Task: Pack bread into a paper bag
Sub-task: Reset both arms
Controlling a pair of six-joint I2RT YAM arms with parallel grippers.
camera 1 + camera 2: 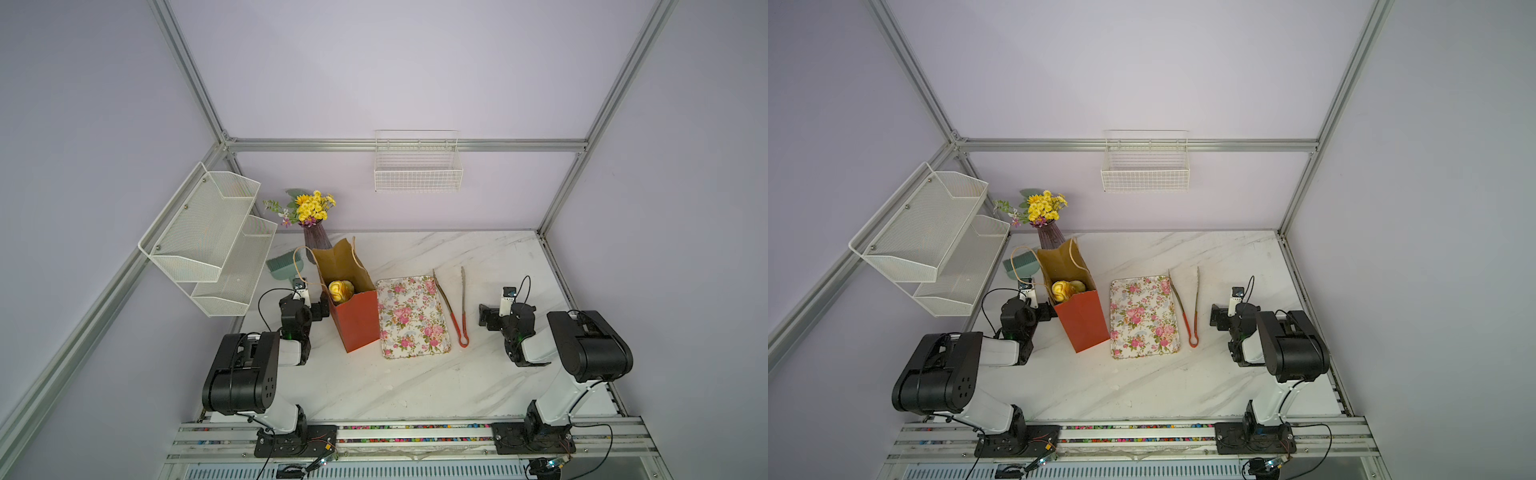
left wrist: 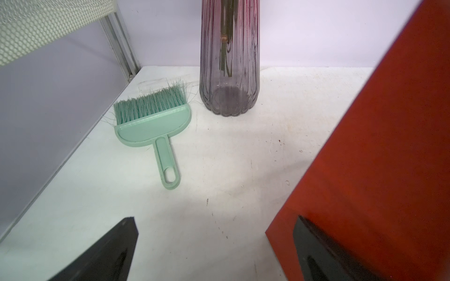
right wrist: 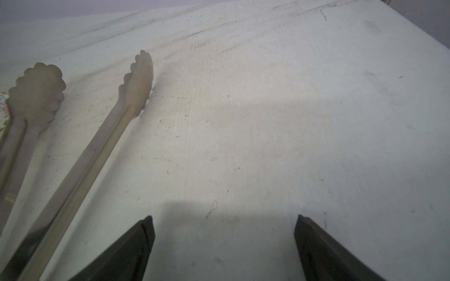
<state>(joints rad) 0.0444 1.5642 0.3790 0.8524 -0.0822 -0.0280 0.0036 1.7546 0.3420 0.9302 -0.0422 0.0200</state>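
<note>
Bread (image 1: pixel 341 289) sits inside bag (image 1: pixel 357 322); tray (image 1: pixel 411 320) bare. Tongs (image 1: pixel 464 320) lie released beside tray. Left gripper (image 2: pixel 215 219) and right gripper (image 3: pixel 225 216) spread wide, empty. Left gripper is close against bag: back off gently so it doesn't tip.

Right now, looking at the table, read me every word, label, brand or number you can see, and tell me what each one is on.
No text can be read in any view.
The bag, tray, tongs, brush and vase: no lettering on the sides that show; the tray bears only flowers.
The left wrist camera and right wrist camera: small marks, too small to read.
</note>
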